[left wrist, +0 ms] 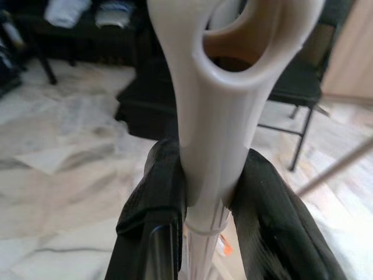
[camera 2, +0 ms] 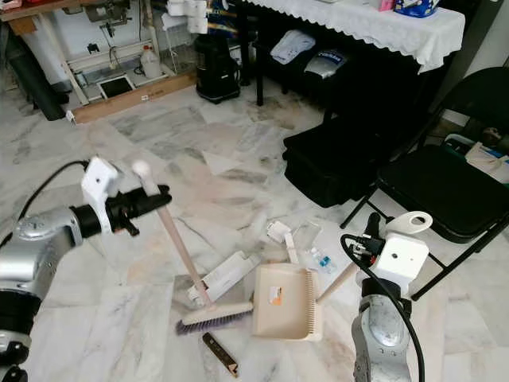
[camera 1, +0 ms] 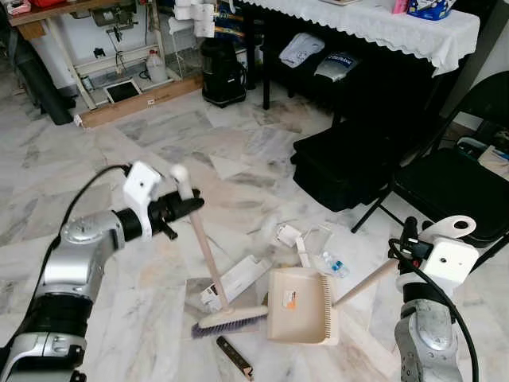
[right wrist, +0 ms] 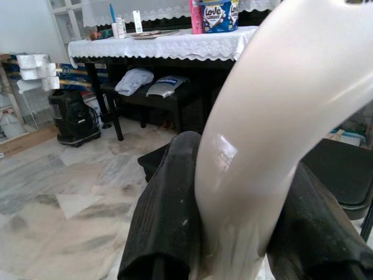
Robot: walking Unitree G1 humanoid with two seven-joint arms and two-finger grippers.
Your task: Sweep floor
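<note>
Place: home room, cluttered | floor: marble tiles (camera 1: 159, 143) | upper right: lace-clothed table (camera 1: 382, 24) (bags beneath) | right: folding chair (camera 1: 453, 183) | upper left: workbench (camera 1: 48, 16), toilet rolls (camera 1: 195, 16)

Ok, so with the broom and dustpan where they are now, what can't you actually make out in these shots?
- Left wrist view: the broom head and floor litter are hidden behind the handle and the left gripper fingers.
- Right wrist view: the dustpan pan is blocked by its own handle in the right gripper.
- Eye views: the clear wrappers are too small and blurred to identify.
- The flat white box print is unreadable.
- The folding chair is cut off by the edge.
</note>
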